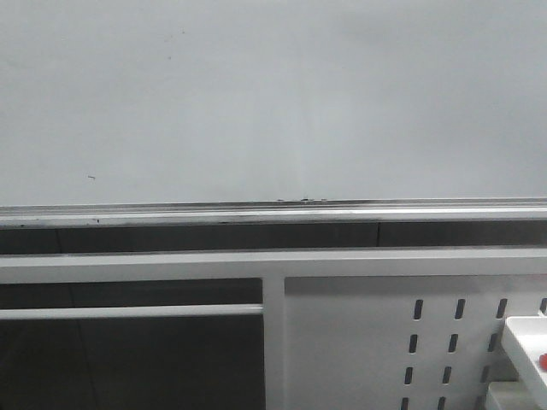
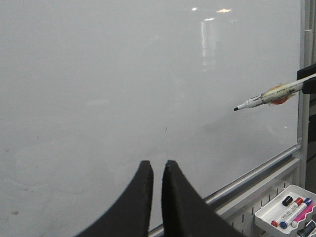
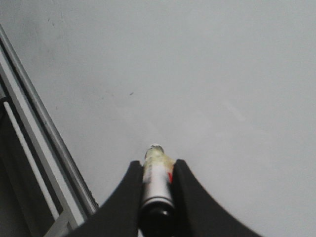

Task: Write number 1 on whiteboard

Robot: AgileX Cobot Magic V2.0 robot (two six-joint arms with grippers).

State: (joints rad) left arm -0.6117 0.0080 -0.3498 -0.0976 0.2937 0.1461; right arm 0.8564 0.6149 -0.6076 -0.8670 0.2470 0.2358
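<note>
The whiteboard (image 1: 273, 102) fills the front view, pale and glossy, and no gripper shows there. The number 1 is not in view on it. Only a tiny black dash (image 1: 91, 178) marks the board. My right gripper (image 3: 157, 165) is shut on a white marker (image 3: 157, 174) with a yellowish label, pointing at the whiteboard (image 3: 207, 74). In the left wrist view that marker (image 2: 269, 95) reaches in from the side with its black tip (image 2: 236, 108) near the board; I cannot tell whether it touches. My left gripper (image 2: 157, 165) faces the board, fingers nearly together and holding nothing.
A silver rail (image 1: 273, 211) runs along the board's lower edge. Below it is a white frame with a slotted panel (image 1: 367, 342). A white tray (image 2: 289, 212) with several spare markers hangs low on the right; its corner (image 1: 526, 337) shows in the front view.
</note>
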